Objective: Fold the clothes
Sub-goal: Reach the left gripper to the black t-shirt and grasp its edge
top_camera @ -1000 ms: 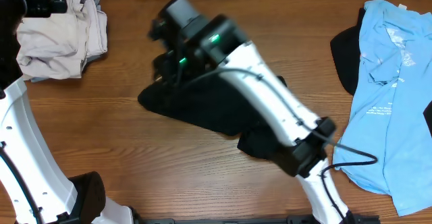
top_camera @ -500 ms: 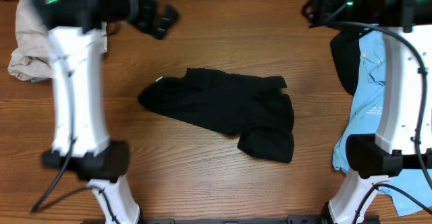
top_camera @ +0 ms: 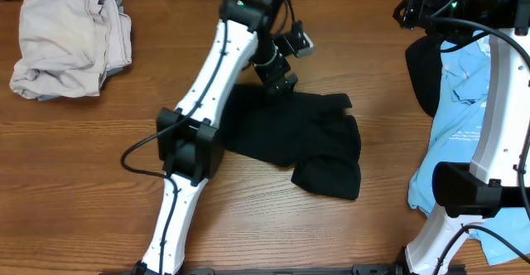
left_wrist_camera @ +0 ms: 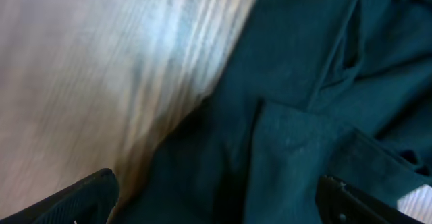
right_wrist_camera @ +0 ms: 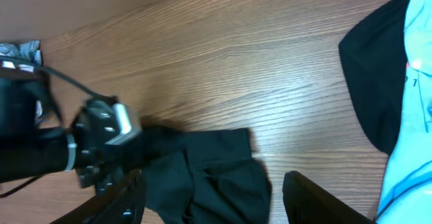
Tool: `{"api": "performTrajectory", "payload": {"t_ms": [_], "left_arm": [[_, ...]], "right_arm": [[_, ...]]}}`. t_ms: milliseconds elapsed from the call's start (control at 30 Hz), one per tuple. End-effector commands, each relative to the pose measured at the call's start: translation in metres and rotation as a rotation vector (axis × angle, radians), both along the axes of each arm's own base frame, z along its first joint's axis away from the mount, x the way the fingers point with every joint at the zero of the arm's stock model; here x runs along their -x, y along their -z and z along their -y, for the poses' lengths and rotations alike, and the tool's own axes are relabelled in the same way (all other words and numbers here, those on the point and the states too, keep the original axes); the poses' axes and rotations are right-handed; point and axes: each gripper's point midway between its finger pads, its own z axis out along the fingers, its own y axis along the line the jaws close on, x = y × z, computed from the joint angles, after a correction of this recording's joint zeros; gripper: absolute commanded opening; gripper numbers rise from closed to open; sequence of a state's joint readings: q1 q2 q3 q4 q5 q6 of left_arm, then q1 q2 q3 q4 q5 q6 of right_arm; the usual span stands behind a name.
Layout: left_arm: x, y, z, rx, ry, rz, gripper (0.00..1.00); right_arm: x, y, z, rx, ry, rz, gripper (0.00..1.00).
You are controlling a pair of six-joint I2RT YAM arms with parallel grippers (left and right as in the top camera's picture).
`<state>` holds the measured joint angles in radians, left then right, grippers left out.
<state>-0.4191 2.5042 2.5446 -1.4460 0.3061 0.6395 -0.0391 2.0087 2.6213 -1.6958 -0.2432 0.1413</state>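
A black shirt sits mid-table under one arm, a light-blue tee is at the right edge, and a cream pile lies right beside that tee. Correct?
Not quite. The cream pile lies nowhere near the light-blue tee; the overhead view shows it at the far left corner. The black shirt does sit mid-table under the left gripper.

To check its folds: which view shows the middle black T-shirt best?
The overhead view: the black T-shirt lies crumpled mid-table, nearly whole, the left arm covering one side. The left wrist view shows only close-up folds; the right wrist view, only one part.
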Motion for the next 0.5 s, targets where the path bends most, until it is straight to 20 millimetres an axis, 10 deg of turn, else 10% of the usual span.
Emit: {"api": "performTrajectory", "payload": {"t_ms": [0, 467], "left_arm": [[0.008, 0.015, 0.009, -0.01, 0.058, -0.026, 0.94], [0.05, 0.062, 0.026, -0.028, 0.171, -0.213, 0.78]], "right_arm": [[-0.001, 0.002, 0.003, 0.024, -0.002, -0.001, 0.69], [-0.001, 0.003, 0.005, 0.03, 0.001, -0.001, 0.7]]}}
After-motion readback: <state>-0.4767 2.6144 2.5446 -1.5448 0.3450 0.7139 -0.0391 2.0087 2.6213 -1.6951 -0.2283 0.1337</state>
